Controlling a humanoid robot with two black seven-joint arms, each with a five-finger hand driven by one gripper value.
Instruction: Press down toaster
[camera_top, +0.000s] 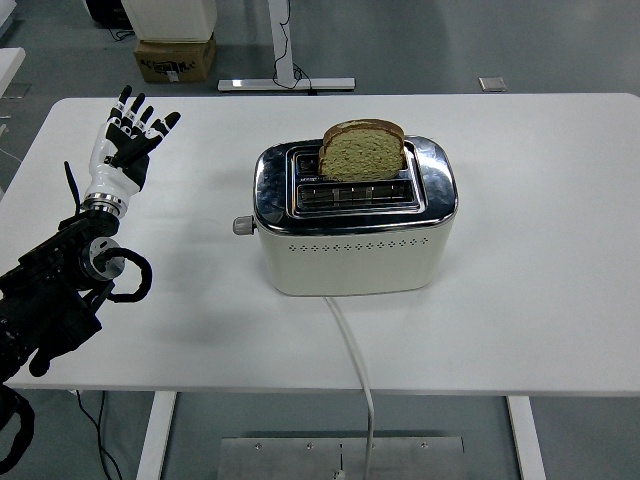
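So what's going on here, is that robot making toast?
It looks set up for that. A cream toaster sits mid-table with a slice of bread standing tall in the far slot, not yet pushed down. The lever knob sticks out on the toaster's left end. The robot's left hand is raised over the table's left side, fingers spread, holding nothing and well clear of the toaster. The right arm isn't visible.

Lighting evenly and brightly from overhead, casting soft shadows on the white table (540, 200), glinting off the toaster (355, 225) chrome, staying sharp.
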